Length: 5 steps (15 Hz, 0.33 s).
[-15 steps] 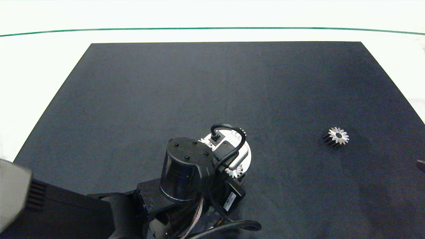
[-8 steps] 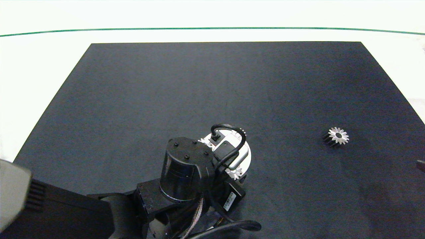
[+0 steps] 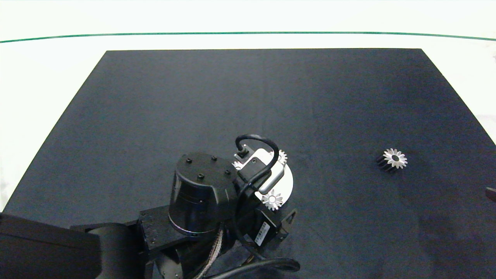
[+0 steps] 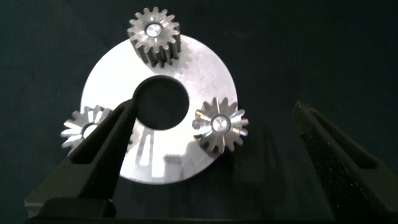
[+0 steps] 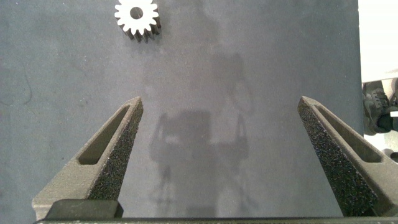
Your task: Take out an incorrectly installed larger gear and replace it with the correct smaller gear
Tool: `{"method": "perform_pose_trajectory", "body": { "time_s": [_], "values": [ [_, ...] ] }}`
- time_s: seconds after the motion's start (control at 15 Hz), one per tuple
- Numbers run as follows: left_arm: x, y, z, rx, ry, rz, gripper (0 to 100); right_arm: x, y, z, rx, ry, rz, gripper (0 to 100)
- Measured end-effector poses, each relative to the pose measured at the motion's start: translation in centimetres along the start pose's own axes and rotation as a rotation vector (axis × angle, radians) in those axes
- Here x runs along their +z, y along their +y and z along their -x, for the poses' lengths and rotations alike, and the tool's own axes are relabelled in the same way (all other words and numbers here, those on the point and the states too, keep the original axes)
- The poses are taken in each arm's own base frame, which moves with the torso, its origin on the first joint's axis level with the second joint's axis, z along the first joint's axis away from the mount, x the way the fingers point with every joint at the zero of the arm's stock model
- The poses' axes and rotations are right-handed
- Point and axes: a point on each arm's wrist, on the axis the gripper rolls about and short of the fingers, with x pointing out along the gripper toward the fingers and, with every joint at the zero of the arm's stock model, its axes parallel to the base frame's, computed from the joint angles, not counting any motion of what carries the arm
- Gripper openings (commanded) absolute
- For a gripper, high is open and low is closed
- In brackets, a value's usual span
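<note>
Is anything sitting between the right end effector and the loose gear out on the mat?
Nothing visible. Only bare black mat lies between the open right end effector and the loose gear. The left end effector, also open, is over the metal disc, well aside.

Round plate [image 4: 205, 74]: bare silver metal, brushed and faintly scratched, carrying three bright metal gears [image 4: 154, 37] with machined, shiny faces. Mat [image 3: 248, 100]: dark, matt, cloth-like with a fine grain; the lone gear [image 3: 394, 158] on it showed a bright metal face and dark sides. Right gripper [image 5: 230, 162]: fingers [image 5: 109, 155] were grey matt plastic with rough, foam-like black pads.
</note>
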Motion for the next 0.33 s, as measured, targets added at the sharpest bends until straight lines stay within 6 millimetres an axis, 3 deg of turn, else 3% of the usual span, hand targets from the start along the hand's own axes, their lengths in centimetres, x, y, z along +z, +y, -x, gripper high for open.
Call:
{"method": "perform_pose_trajectory", "body": {
  "time_s": [0.33],
  "values": [
    [1.5, 2.1, 5.0, 0.081, 0.012, 0.039, 100, -0.7, -0.1, 0.9, -0.007, -0.017, -0.003, 100]
  ]
}}
